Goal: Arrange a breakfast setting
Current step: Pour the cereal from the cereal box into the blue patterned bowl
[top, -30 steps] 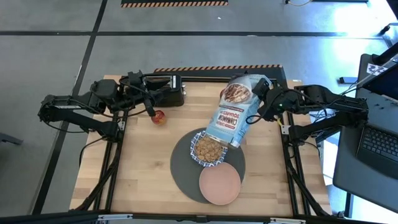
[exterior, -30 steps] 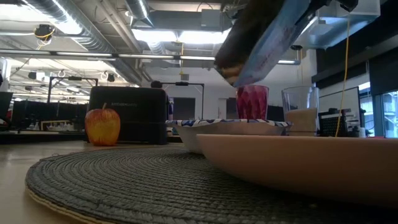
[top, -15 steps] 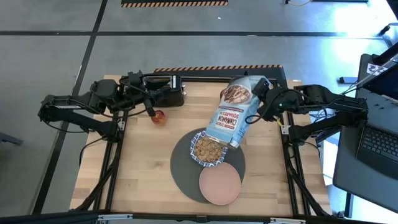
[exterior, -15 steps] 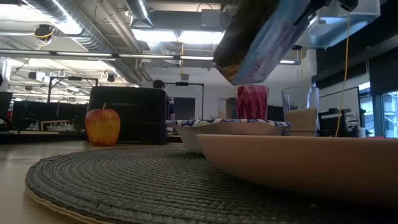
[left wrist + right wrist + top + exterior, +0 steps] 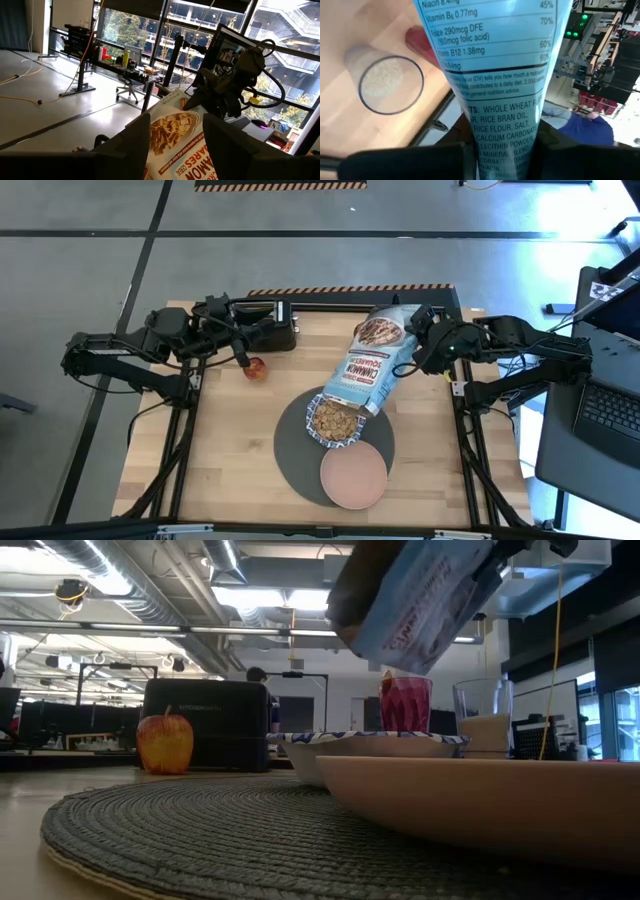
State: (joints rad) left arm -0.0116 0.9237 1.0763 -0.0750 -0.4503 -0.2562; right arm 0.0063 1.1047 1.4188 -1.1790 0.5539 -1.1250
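My right gripper (image 5: 413, 350) is shut on a light-blue cereal bag (image 5: 368, 370), which is tilted with its open mouth above the blue-and-white bowl (image 5: 334, 422); the bowl holds cereal. The bowl and the salmon-pink plate (image 5: 353, 476) rest on the round dark-grey mat (image 5: 292, 448). The red tumbler (image 5: 406, 704) and the milk glass (image 5: 390, 85) stand on the table by the right arm. My left gripper (image 5: 238, 352) is open and empty, by the red apple (image 5: 255, 367). The gold spoon is out of view. My right gripper pinches the bag between its two fingers at its raised far end (image 5: 502, 145), where the bag narrows. The fingers come slanting down from the table's right side. The bag is lifted clear and slants down toward the bowl, mouth lowest.
A black toaster (image 5: 262, 326) stands at the table's far edge, with the apple just in front of it. Bare wood lies left of the mat. A laptop (image 5: 610, 415) sits off the table's right edge.
My right gripper has turned while holding the bag. The bag's open mouth has swung up and toward the table's left, so the bag hangs less steeply over the bowl. Its held end has stayed in place.
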